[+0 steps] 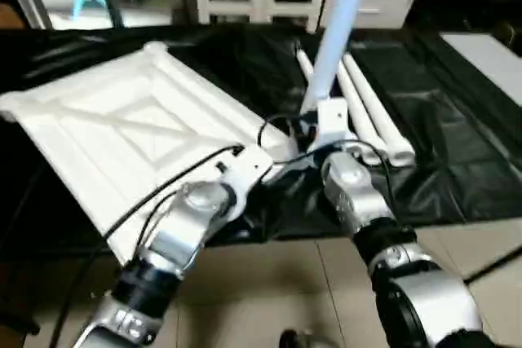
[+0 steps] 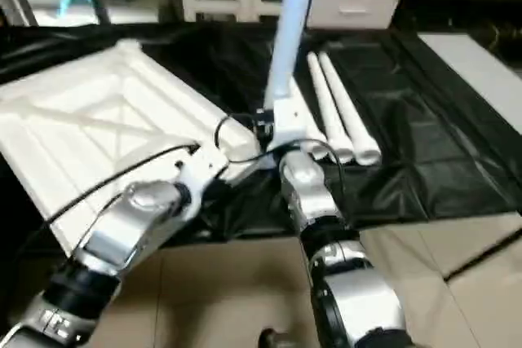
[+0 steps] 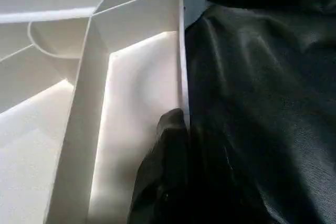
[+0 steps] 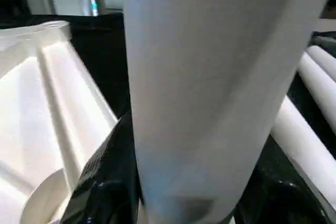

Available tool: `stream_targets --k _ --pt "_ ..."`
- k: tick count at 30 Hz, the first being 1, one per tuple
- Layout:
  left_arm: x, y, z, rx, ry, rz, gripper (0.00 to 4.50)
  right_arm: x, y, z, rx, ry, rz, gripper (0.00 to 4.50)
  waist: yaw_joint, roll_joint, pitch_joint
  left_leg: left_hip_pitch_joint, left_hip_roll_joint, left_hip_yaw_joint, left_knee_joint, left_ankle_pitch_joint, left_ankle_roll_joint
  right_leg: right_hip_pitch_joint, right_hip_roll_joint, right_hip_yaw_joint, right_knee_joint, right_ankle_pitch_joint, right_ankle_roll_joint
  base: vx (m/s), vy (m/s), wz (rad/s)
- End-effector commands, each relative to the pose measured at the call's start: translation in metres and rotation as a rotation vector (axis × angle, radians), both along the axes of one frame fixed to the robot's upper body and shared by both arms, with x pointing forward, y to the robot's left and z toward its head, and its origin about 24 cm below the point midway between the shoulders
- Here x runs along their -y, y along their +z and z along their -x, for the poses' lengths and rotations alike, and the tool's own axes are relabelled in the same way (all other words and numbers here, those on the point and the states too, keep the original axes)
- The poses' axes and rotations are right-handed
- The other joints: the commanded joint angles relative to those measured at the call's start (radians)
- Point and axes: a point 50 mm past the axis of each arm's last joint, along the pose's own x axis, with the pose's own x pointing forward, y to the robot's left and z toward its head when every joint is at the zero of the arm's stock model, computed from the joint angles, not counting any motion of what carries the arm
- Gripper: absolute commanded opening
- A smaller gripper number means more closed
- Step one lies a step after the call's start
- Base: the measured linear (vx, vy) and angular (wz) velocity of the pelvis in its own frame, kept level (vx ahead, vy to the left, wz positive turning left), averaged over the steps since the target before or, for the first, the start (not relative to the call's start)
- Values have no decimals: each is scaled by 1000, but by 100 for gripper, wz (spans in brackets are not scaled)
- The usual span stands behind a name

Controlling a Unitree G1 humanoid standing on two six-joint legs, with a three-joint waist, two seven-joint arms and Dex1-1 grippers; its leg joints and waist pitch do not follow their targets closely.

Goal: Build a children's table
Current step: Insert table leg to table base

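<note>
Right gripper [image 4: 184,203] clamped around upright leg [image 1: 338,26]; left gripper [image 3: 173,182] closed on tabletop [image 1: 122,132] rim.

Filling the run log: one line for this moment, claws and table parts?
left claw: shut on tabletop rim | right claw: holding leg upright near corner socket | spare legs: lying on black sheet

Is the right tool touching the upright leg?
Touching. In the right wrist view the black fingers press both sides of the upright leg; the right tool grips it.
</note>
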Motion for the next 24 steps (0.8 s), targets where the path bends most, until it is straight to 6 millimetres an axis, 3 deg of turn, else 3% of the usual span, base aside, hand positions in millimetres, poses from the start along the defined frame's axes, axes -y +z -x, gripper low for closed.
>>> stream_targets --k 1,2,3,4,5,6,7,9,10,11,12,13,15,18,21,24 --pt "-14 2 -3 16 42 -25 0 13 -54 22 -240 -15 48 185 -10 15 -27 2 22 -15 -80 -538 29 10 -74 28 -109 -627 -31 0 0 0" --pt "-15 2 -2 15 39 -26 0 12 -52 22 -225 -4 48 185 -9 13 -33 -19 27 -21 -86 -487 31 28 -78 36 -96 -605 -30 0 0 0" --pt "-17 2 -1 18 19 -33 0 10 -49 21 -201 48 40 185 -6 11 -33 -20 33 -23 -88 -479 23 19 -76 35 -99 -602 -33 0 0 0" --pt "-17 2 -1 18 19 -33 0 10 -49 21 -201 48 40 185 -6 11 -33 -20 33 -23 -88 -479 23 19 -76 35 -99 -602 -33 0 0 0" --pt "-18 2 -1 21 9 -34 0 10 -47 20 -197 61 40 185 -2 14 -35 -23 36 -18 -87 -427 27 17 -73 46 -90 -524 -78 0 0 0" --pt "-19 2 0 20 1 -35 0 10 -46 19 -191 71 22 185 -1 17 -37 -25 39 -18 -88 -408 27 19 -72 49 -84 -485 -96 0 0 0" --pt "-19 2 0 18 -4 -36 0 11 -44 19 -188 74 8 220 0 18 -41 -32 44 -14 -89 -366 25 23 -68 53 -73 -397 -131 0 0 0" --pt "-19 2 1 14 -10 -35 0 11 -43 18 -183 85 -2 241 2 16 -40 -39 44 -7 -91 -326 29 28 -65 56 -64 -334 -158 0 0 0" --pt "-19 2 1 14 -10 -35 0 11 -43 18 -183 85 -2 255 1 14 -40 -38 44 -4 -91 -328 31 28 -64 56 -64 -344 -158 0 0 0" --pt "-18 1 1 11 -20 -35 0 11 -39 16 -163 105 -3 258 4 16 -45 -30 43 0 -86 -317 32 24 -65 59 -65 -346 -167 0 0 0" --pt "-18 1 2 10 -24 -35 0 11 -38 16 -155 115 -2 264 5 15 -47 -30 43 3 -84 -295 33 24 -66 62 -64 -325 -175 0 0 0" --pt "-18 1 2 11 -26 -36 0 10 -36 15 -149 124 -2 276 5 10 -48 -38 44 4 -86 -262 43 31 -65 62 -58 -305 -180 0 0 0" --pt "-18 1 2 10 -39 -37 0 7 -31 14 -117 176 -12 298 9 12 -47 -30 44 10 -83 -262 51 23 -62 65 -61 -327 -183 0 0 0" --pt "-19 2 3 10 -58 -37 0 4 -21 14 -53 244 -27 321 11 11 -54 -33 47 14 -80 -202 68 28 -61 70 -50 -259 -209 0 0 0" --pt "-19 3 4 18 -94 -37 0 6 -11 13 13 288 -52 333 11 8 -56 -34 45 20 -80 -240 74 23 -57 75 -50 -289 -212 0 0 0" --pt "-23 2 6 13 -121 -40 0 14 0 16 104 339 -55 333 16 8 -64 -35 45 31 -71 -167 96 24 -52 79 -38 -201 -230 0 0 0"
